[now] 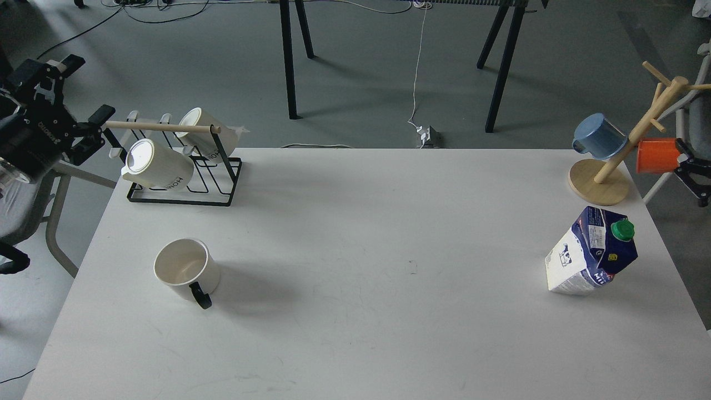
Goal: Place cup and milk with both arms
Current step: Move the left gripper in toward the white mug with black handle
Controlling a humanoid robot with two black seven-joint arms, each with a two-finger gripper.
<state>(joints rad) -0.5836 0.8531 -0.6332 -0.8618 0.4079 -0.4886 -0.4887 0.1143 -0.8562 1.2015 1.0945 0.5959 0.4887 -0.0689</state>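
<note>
The cup [183, 270] is a white mug with a black loop handle. It stands upright on the white table [366, 222] at the front left, handle toward the near edge. The milk [590, 251], a blue and white carton with a green cap, stands near the right edge. My left gripper [84, 90] hangs off the table's far left corner, left of the mug rack, open and holding nothing. At the right edge a dark piece of my right gripper [689, 166] shows beside the orange cup, well behind the milk. Its fingers cannot be told apart.
A black wire rack [183, 191] with a wooden rod holds two white lettered mugs at the back left. A wooden mug tree [599, 183] at the back right carries a blue cup [600, 136] and an orange cup [657, 155]. Chair frames stand off both table sides.
</note>
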